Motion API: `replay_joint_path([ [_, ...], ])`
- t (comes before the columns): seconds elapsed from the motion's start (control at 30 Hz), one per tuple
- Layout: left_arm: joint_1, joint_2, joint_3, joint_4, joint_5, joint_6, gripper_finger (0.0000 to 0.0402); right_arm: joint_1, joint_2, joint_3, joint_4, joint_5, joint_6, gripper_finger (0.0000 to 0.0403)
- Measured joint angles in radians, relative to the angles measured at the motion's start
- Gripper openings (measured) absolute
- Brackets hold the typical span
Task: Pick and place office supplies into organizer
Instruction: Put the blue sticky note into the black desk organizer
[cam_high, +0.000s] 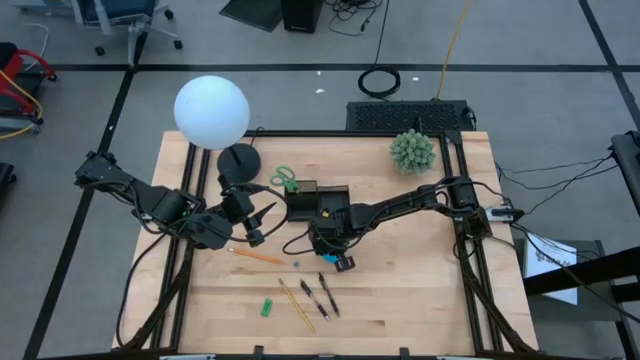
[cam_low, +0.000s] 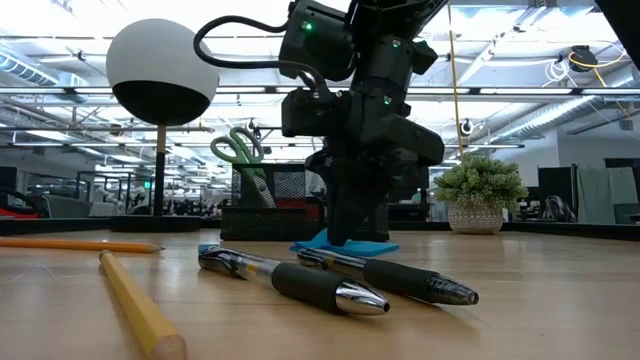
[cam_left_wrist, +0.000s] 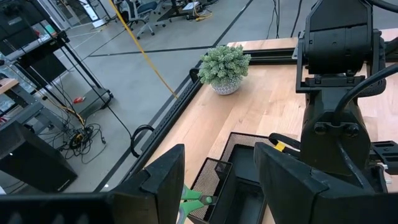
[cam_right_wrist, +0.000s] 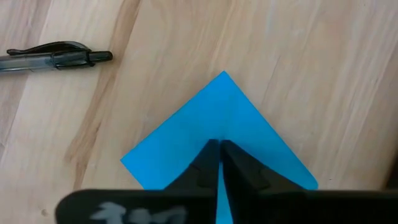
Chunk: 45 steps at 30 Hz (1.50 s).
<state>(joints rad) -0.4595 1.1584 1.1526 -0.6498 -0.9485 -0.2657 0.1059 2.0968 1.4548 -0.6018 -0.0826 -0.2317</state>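
Sticky pad (cam_right_wrist: 217, 124) lies flat on the table just in front of the organizer (cam_high: 318, 200); we find our right gripper (cam_right_wrist: 219, 158) pinched together on its top, likely to lift it.

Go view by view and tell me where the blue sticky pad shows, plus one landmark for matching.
High view: blue sticky pad just below centre, under the right claw.
Low view: flat on the table at centre, beneath the right claw.
Left wrist view: not in it.
Right wrist view: fills the centre, claw tips closed on it.
Shared landmark: the dark pens.
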Motion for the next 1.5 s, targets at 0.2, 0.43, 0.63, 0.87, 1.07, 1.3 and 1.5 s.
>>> replay_joint_path([
  [0.2, 0.0, 0.0, 0.0, 0.0, 0.0, 0.0, 0.0195, -0.002, -0.002, 0.004, -0.005, 0.003, 0.0, 0.0001],
  [0.43, 0.0, 0.0, 0.0, 0.001, 0.0, 0.0, 0.0195, -0.002, -0.028, 0.026, -0.037, 0.003, -0.015, 0.0],
  [0.63, 0.0, 0.0, 0.0, 0.001, 0.0, 0.0, 0.0195, -0.002, -0.032, 0.033, -0.066, 0.007, -0.015, 0.0001],
  [0.87, 0.0, 0.0, 0.0, 0.002, 0.0, 0.0, 0.0195, -0.002, -0.035, 0.035, -0.103, 0.06, -0.035, 0.0001],
  [1.07, 0.0, 0.0, 0.0, 0.003, 0.0, 0.0, 0.0195, -0.004, -0.035, 0.044, -0.129, 0.087, -0.044, 0.0001],
  [1.3, 0.0, 0.0, 0.0, 0.003, 0.0, 0.0, 0.0195, -0.004, -0.035, 0.118, -0.177, 0.123, -0.05, 0.0],
  [1.5, 0.0, 0.0, 0.0, 0.003, 0.0, 0.0, 0.0195, -0.004, -0.037, 0.147, -0.189, 0.107, -0.058, 0.0],
])
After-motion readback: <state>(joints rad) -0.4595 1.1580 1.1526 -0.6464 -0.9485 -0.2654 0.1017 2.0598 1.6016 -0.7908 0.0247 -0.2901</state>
